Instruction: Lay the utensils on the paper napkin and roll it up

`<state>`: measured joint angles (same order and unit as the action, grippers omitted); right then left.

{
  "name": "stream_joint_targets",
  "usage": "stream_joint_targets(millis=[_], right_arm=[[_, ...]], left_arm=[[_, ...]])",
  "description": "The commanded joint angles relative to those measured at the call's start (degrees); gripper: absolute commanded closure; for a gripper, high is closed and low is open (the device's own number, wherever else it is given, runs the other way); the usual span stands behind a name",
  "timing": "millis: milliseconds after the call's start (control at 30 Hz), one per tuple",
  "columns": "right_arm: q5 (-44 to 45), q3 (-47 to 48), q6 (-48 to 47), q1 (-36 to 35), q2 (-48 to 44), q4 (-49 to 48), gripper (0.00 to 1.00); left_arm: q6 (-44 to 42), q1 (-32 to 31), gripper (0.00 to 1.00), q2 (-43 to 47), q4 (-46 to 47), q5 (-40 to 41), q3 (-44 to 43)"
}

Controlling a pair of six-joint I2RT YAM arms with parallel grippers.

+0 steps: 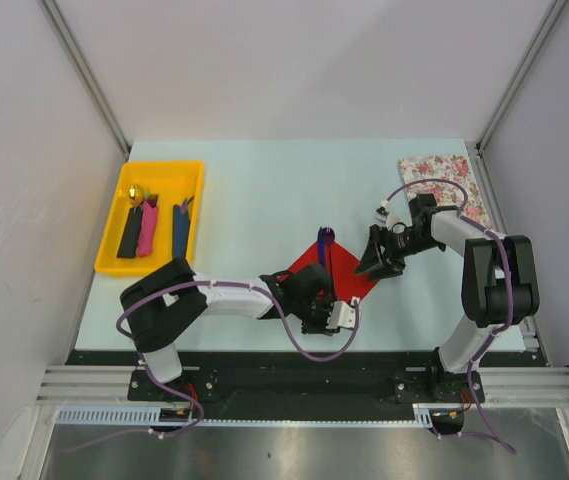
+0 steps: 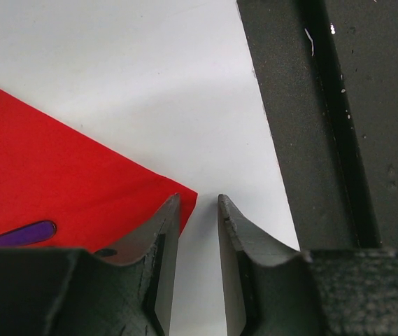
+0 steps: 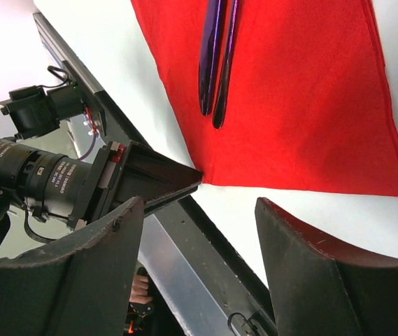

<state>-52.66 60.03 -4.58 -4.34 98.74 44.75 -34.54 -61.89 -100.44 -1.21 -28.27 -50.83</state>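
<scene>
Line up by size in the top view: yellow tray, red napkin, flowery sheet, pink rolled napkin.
1. yellow plastic tray
2. white flowered paper sheet and red square paper napkin: too alike to rank, napkin partly hidden
3. pink napkin rolled around cutlery

The top view looks down from above and behind the arm bases (image 1: 164, 365) over the whole desk (image 1: 264, 190). Both wrist views sit close above the red paper napkin (image 2: 45, 168), sharing its corner by the desk's near edge.

napkin (image 1: 352, 274): centre | utensils (image 3: 210, 56): on napkin | tray (image 1: 169, 182): far left | other sheet (image 1: 439, 170): far right corner
</scene>
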Motion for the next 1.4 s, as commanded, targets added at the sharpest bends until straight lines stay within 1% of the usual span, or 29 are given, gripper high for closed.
stream_joint_targets(millis=[0,167,267,467,500,567,600,633,967,1167,1367], right_arm=[[-1.5,0.3,-0.8,0.6,-1.5,0.4,0.3],[-1.1,0.3,-0.6,0.9,-1.8,0.4,0.3],[-1.2,0.3,-0.3,1.0,-1.7,0.3,0.3],[-1.5,0.3,-0.3,1.4,-1.4,0.2,0.3],[-1.5,0.3,-0.3,1.4,-1.4,0.2,0.3],[-1.8,0.5,-0.1,1.4,-1.2,0.2,0.31],[-1.9,0.6,-0.2,1.4,-1.0,0.2,0.31],[-2.2,0.7,-0.2,1.4,-0.8,0.2,0.31],[-3.5,0.7,-0.7,1.4,-0.4,0.5,0.34],[-3.5,0.4,-0.9,1.4,0.0,0.5,0.35],[-3.8,-0.4,-0.8,1.4,0.9,0.0,0.39]], left_arm=[[-1.1,0.2,0.65,-1.9,-0.4,-1.0,-2.3],[-0.9,0.3,0.64,-3.4,-0.9,-1.9,-3.2],[-0.9,0.4,0.66,-3.8,-1.5,-2.1,-3.4],[-1.3,1.2,0.83,-3.2,-2.7,-3.1,-3.6],[-1.3,1.4,0.88,-3.1,-2.7,-3.0,-3.7],[-1.0,1.8,0.94,-3.1,-3.1,-2.6,-4.0],[-0.7,1.8,0.99,-3.2,-3.4,-2.6,-4.6],[-0.4,2.0,1.0,-3.0,-3.5,-2.9,-5.0],[3.7,3.7,1.0,1.7,-3.2,-7.2,-7.4],[6.9,7.1,1.0,0.8,-3.0,-8.2,-10.0],[7.8,10.8,1.0,-1.2,-3.5,-8.3,-12.7]])
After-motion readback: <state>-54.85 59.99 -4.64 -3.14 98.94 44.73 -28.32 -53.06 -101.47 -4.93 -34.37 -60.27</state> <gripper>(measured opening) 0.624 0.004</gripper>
